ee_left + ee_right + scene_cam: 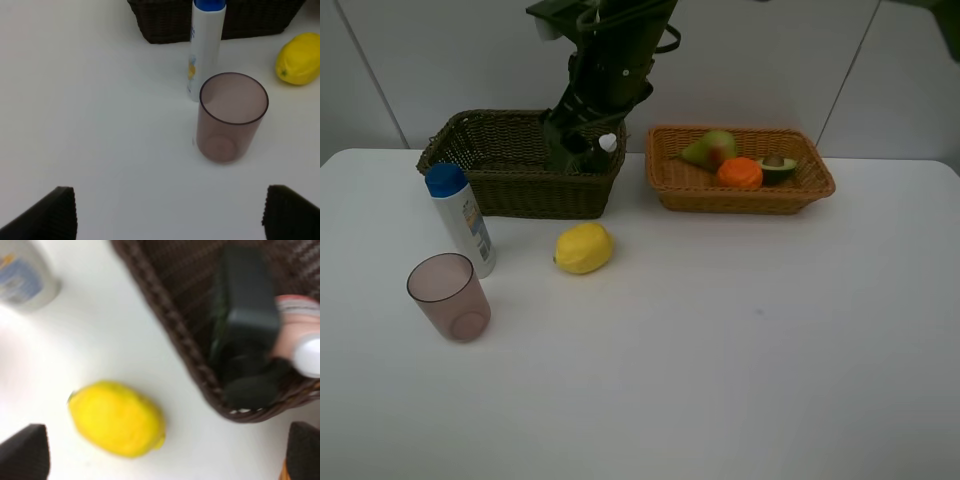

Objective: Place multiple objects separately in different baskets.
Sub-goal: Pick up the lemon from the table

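**Blur, cropped edges and an arm blocking the dark basket**

In the exterior high view the right arm (605, 70) is covering the back right corner of the dark basket (520, 190), hiding much of its inside, and the arm's top is running off the frame. The right wrist view is blurring throughout: a dark bottle (245, 315) and a pinkish item (295, 340) in that basket are showing no readable detail, the white bottle (22, 275) is being cropped at a corner, and of the right gripper (165, 452) only two fingertip corners are showing. In the left wrist view the bottle's blue cap (209, 4), the basket and the lemon (300, 62) are being cut by the edges, and the left gripper (167, 217) is showing just two fingertip corners.
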Tool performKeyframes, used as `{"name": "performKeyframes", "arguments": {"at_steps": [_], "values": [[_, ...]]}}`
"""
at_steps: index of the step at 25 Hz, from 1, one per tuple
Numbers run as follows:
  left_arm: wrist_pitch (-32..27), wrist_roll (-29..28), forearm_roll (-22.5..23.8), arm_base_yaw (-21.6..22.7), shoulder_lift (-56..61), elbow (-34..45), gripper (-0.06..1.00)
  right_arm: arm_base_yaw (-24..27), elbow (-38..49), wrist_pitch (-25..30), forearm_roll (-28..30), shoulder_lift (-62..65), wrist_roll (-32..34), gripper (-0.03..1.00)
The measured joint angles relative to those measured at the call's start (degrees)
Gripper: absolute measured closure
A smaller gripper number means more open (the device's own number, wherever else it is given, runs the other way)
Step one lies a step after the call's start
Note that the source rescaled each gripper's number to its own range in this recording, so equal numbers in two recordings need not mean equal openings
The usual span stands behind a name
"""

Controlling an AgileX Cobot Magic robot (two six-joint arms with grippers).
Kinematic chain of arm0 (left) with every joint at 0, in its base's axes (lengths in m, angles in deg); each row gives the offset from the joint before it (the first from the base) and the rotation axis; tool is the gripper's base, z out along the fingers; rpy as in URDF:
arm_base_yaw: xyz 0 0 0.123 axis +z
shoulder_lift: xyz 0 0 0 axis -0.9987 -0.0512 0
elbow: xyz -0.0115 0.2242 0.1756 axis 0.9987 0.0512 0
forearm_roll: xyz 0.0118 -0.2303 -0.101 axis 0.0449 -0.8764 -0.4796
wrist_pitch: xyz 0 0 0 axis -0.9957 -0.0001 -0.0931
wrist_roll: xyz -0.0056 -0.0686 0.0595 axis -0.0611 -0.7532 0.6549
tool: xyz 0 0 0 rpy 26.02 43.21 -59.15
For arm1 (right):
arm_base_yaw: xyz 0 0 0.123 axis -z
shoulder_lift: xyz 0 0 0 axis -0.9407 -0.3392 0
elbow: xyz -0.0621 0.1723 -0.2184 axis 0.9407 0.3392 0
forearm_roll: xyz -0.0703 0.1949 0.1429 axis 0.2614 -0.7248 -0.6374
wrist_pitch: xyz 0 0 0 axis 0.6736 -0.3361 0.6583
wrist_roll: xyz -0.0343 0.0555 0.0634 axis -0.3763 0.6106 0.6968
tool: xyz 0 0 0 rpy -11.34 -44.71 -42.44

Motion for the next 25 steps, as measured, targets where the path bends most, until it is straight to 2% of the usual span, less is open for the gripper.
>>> {"name": "performKeyframes", "arguments": {"at_steps": [7,14,25], "values": [[0.0,0.0,0.0,0.0,0.0,0.0,-0.06,0.0,0.0,5.5,-4.5,0.0,-16.4,-0.03],[0.0,0.0,0.0,0.0,0.0,0.0,-0.06,0.0,0.0,6.3,-4.8,0.0,-25.3,-0.03],[0.0,0.0,0.0,0.0,0.0,0.0,-0.06,-1.3,1.3,7.5,-5.2,-2.7,-33.8,-0.03]]}}
